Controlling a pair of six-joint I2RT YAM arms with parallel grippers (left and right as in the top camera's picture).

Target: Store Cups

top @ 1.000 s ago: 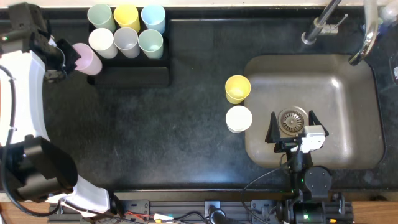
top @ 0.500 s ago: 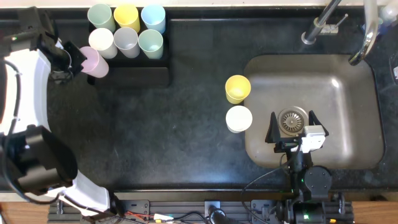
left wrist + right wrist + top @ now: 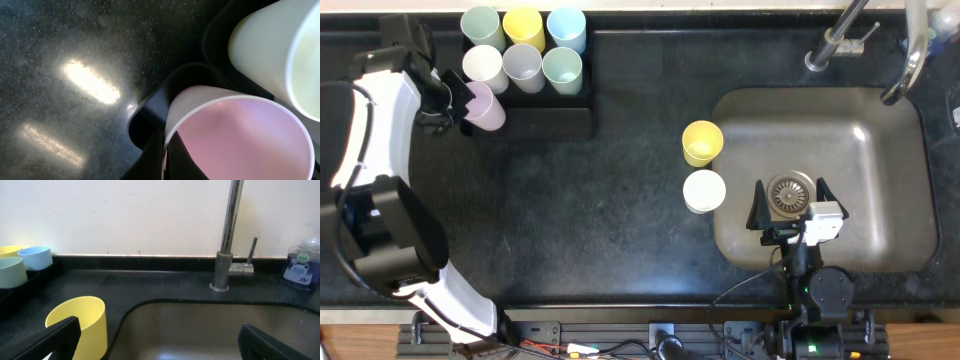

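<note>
Closest to the bases, my right gripper hangs above the sink with its two fingers spread wide and nothing between them, straddling the drain. Just beyond the sink's left rim, on the dark counter, two loose cups stand upright and side by side: a white cup nearer to me and a yellow cup just past it. From the right wrist camera I see that yellow cup near my left finger, and behind the basin the faucet rises against the wall with a soap bottle off to one side. Farther up and well to the left, my left gripper is clamped on the pink cup; in the left wrist view one dark finger sits inside the cup's mouth against its wall. The cup is tilted with its mouth toward the wrist, and it hangs at the front left corner of the black rack, over an unfilled slot and right beside the rack's white cup. I cannot tell whether its base touches the rack. Past it the rack holds five more upright cups: a pale grey cup and a mint cup in the middle row, then a light green cup, a second yellow cup and a blue cup along the far edge.
</note>
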